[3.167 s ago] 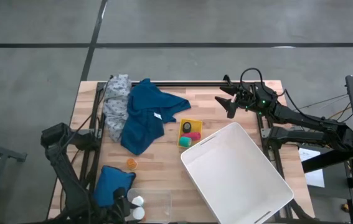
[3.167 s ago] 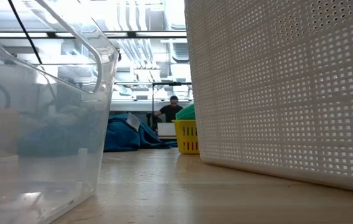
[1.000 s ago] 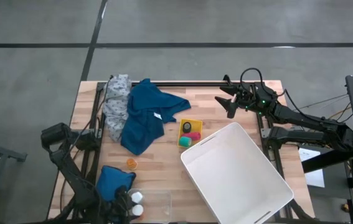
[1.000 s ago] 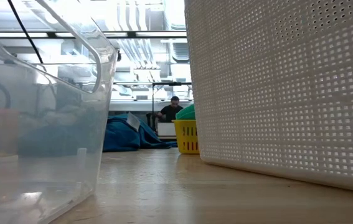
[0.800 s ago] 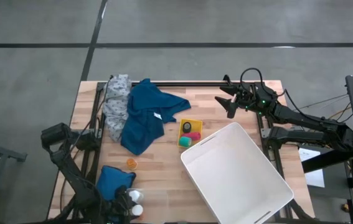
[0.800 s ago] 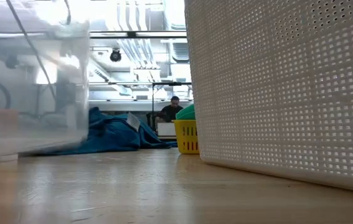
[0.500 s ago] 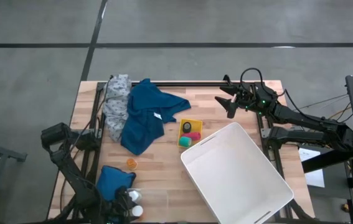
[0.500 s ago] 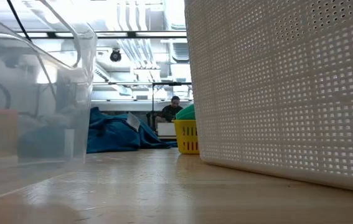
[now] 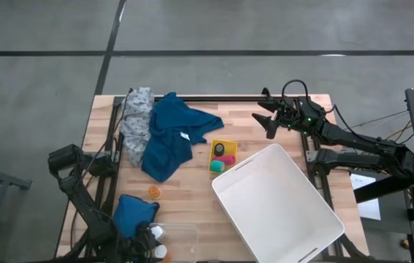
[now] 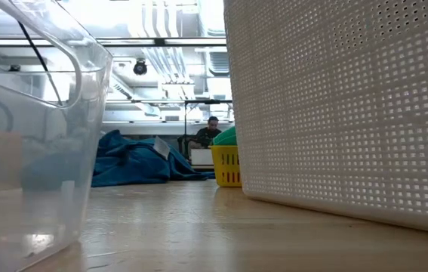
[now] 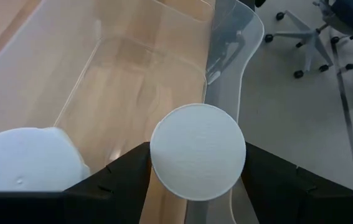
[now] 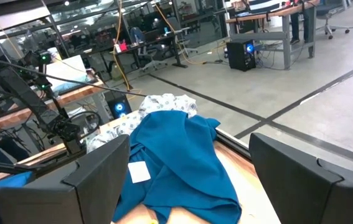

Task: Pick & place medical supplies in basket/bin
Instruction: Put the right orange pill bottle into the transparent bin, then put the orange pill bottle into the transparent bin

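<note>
My left gripper [image 9: 150,237] is at the table's near left corner, shut on a small white-capped orange bottle [image 11: 198,151] over the end of a clear plastic bin [image 9: 181,237]. A white bottle [image 11: 23,158] lies right beside it. An orange pill bottle [image 9: 153,192] stands on the table. A small yellow basket [image 9: 223,155] holds pink, teal and dark rolls. The blue cloth [image 9: 171,135] and grey dotted cloth [image 9: 136,117] lie spread at the far left. My right gripper [image 9: 267,117] hangs open at the far right, holding nothing. My left gripper pinches the small orange bottle between its two fingers [image 11: 129,174], one on each side of the round white end [image 11: 164,155] that faces the wrist camera. The fingers slant downward over the clear bin. The bottle itself hides its lower end and what lies under it.
A large white perforated basket [image 9: 280,204] fills the near right of the table. A blue padded pouch [image 9: 130,214] lies just beyond my left gripper. Bare wood lies between the cloths and the clear bin.
The clear bin has rocked and shifted a little toward the table's left edge. My left gripper has come down at the bin's end with the orange bottle. My right arm has kept still.
</note>
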Controlling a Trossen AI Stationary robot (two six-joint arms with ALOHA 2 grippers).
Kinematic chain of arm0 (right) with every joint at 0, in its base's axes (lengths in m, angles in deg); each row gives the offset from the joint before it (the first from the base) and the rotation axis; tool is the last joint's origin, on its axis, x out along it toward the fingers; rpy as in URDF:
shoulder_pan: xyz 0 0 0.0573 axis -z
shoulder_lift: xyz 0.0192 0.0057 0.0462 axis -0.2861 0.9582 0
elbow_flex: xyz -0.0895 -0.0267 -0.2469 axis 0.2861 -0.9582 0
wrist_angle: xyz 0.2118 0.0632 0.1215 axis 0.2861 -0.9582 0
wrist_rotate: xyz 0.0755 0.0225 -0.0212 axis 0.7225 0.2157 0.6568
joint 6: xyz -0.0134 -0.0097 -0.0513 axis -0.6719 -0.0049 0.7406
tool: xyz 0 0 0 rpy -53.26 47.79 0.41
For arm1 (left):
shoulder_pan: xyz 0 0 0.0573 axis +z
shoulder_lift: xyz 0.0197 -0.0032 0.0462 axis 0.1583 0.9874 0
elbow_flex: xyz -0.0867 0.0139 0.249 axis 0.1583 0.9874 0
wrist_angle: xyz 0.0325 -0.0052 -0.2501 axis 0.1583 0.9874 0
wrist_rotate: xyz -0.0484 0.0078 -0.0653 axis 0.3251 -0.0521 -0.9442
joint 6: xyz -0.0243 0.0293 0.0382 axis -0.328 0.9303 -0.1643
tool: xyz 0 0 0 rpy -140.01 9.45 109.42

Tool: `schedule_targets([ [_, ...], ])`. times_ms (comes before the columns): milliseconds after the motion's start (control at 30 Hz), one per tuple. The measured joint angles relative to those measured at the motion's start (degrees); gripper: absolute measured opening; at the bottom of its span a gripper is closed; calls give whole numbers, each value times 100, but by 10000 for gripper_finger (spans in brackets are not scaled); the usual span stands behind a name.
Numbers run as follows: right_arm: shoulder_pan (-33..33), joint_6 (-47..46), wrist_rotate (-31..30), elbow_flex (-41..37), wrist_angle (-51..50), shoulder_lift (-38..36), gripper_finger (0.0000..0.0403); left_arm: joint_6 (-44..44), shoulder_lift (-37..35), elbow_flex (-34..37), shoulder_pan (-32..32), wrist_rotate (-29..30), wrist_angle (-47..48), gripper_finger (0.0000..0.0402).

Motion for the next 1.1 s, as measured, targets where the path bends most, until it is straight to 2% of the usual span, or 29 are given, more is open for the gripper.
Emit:
schedule_targets([
  [533,0,0,0,0,0,0,325,-19,-10,-2,0,1,-63,241],
  [867,0,0,0,0,0,2,325,7,-16,-4,0,-111,-69,303],
  [1100,0,1,0,0,0,2,325,30,-16,-7,0,-127,-69,311],
])
